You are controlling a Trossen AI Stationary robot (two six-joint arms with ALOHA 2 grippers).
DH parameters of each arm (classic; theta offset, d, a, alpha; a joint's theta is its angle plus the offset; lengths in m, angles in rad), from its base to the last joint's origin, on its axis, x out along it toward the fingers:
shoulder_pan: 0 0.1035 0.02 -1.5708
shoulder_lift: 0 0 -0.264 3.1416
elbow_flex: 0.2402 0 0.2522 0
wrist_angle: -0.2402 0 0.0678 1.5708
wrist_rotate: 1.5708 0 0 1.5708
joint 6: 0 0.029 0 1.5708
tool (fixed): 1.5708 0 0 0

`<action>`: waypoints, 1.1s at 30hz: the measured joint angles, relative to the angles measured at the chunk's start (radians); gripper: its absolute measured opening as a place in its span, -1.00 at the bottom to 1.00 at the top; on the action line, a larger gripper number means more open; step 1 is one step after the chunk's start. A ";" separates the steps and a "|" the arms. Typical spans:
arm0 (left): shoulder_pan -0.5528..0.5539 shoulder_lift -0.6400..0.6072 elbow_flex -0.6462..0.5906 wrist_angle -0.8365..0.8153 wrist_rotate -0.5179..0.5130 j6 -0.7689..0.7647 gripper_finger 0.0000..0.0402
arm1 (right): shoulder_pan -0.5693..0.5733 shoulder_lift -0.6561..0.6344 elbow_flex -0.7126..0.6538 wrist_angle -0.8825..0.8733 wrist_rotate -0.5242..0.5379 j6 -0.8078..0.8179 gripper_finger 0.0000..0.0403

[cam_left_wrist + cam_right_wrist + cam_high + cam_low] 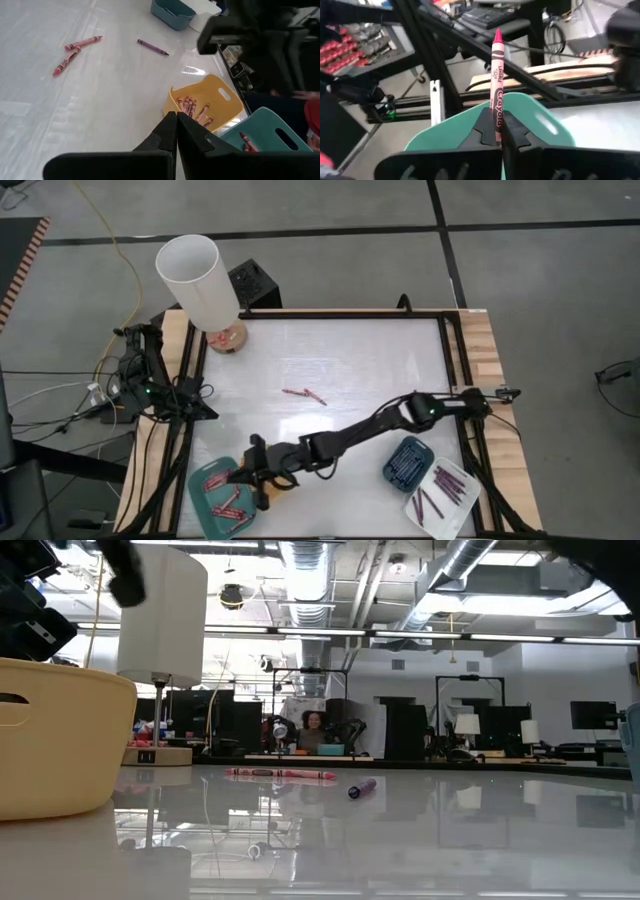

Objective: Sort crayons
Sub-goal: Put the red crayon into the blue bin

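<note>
Right wrist view: crayon (497,75) between end effector (494,131) fingers.

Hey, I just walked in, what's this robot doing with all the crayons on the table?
It is sorting crayons by colour. The right gripper is shut on a red crayon and hangs over the teal tray, which already holds red ones. The left gripper is shut and empty, parked at the table's left edge. Three loose crayons still lie mid-table, and purple ones sit in the white tray.

Yellow tray (268,495) mostly hidden under right arm, teal tray (470,125) partly behind end effector
</note>
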 joint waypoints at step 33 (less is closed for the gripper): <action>0.000 0.000 0.000 -0.001 -0.002 0.000 -1.00 | -0.038 0.151 0.183 -0.055 -0.206 0.120 -0.97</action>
